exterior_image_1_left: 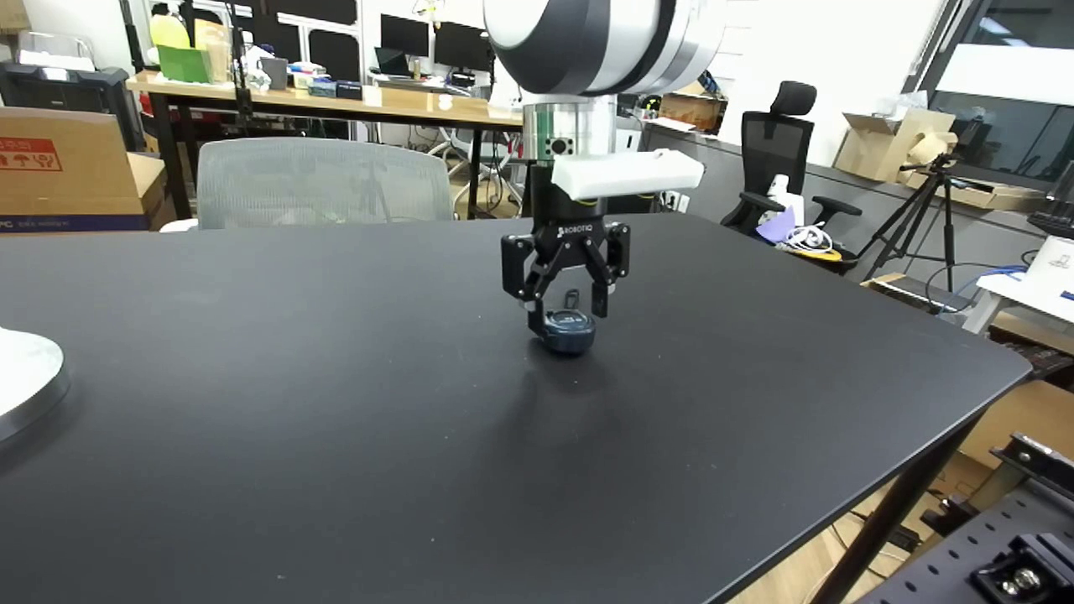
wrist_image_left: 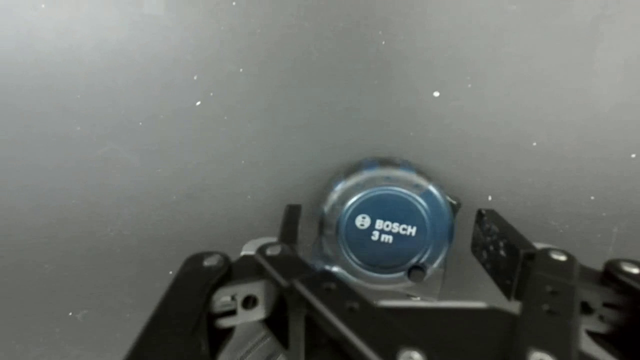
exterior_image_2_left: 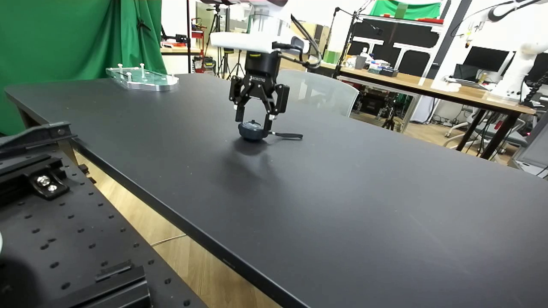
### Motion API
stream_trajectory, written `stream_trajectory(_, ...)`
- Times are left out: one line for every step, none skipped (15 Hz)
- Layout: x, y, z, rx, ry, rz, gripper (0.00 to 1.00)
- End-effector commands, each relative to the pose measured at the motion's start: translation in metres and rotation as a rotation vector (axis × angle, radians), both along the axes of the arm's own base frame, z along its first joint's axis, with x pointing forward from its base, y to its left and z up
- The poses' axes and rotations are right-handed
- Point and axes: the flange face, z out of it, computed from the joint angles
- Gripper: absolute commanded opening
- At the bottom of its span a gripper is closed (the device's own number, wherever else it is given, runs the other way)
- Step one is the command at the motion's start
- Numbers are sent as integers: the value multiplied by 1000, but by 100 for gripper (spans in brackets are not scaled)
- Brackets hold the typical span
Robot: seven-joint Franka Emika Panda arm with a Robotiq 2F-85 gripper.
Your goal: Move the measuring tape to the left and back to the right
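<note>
on the dark table (exterior_image_1_left: 403, 470), the blue measuring tape (wrist_image_left: 385, 235) sits between spread jaws.
the gripper (exterior_image_2_left: 254, 124) points down with its fingers (wrist_image_left: 500, 255) parted, one each side of the case; in the wrist view i see table showing at both flanks. the tape lies flat, bosch label (wrist_image_left: 395, 227) up. a dark strap (exterior_image_2_left: 290, 136) stretches out past one finger in an exterior view; well apart, a white round plate (exterior_image_1_left: 25, 377) is only partly in view.
</note>
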Motion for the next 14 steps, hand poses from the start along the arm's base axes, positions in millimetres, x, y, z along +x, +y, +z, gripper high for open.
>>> stream_trajectory(3,0,9,-31,19,20,100)
stream_trajectory(2,0,11,-43,19,35,100)
stream_trajectory(0,2,13,-57,9,51,100)
stream_trajectory(-1,3,16,-70,-3,69,100)
stream_trajectory(-4,6,20,-87,-29,94,100)
stream_trajectory(-6,8,24,-103,-58,121,100)
stream_trajectory(-8,11,28,-113,-91,140,100)
stream_trajectory(-11,14,32,-117,-127,147,100)
stream_trajectory(-14,16,35,-108,-168,139,100)
stream_trajectory(-17,18,38,-82,-200,111,100)
stream_trajectory(-20,19,38,-52,-216,86,100)
stream_trajectory(-23,18,38,-15,-220,50,100)
stream_trajectory(-26,16,36,11,-216,22,100)
stream_trajectory(-29,13,34,32,-216,-12,100)
